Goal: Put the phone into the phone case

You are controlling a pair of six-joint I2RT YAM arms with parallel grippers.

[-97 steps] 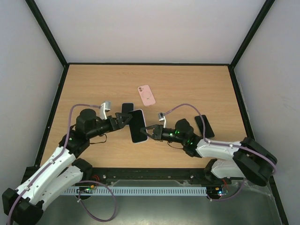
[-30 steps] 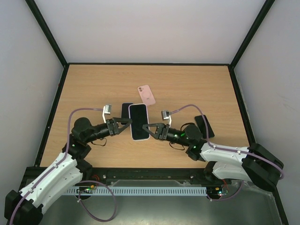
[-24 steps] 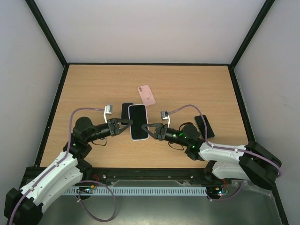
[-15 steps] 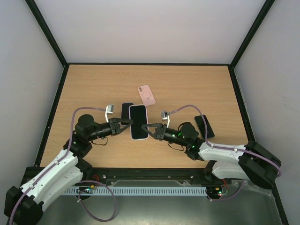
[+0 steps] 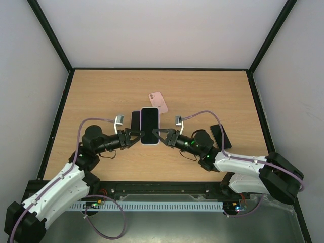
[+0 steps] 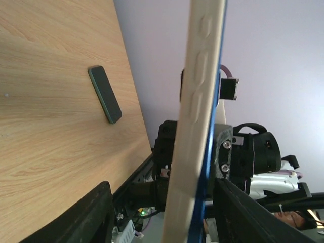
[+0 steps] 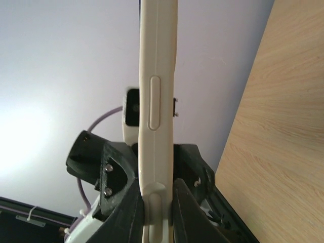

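A phone with a black screen (image 5: 150,126) sits in a cream phone case (image 6: 195,101), held screen-up well above the table between both arms. The phone's blue edge (image 6: 211,131) shows along the case. My right gripper (image 5: 160,134) is shut on the right long edge of the case (image 7: 158,101), its fingers (image 7: 188,212) pinching it. My left gripper (image 5: 135,136) is open around the opposite edge. In the left wrist view the left gripper (image 6: 162,187) straddles the case with a gap at each finger.
A pink phone-shaped item with a camera cutout (image 5: 158,103) lies just beyond the held phone. A dark phone (image 5: 134,118) lies partly behind it on the left. Another dark phone (image 5: 221,135) lies beside the right arm, also visible as the dark phone (image 6: 105,94).
The cased phone and the right gripper have shifted toward the far side of the table, closer to the pink item. The right gripper has kept its hold throughout.
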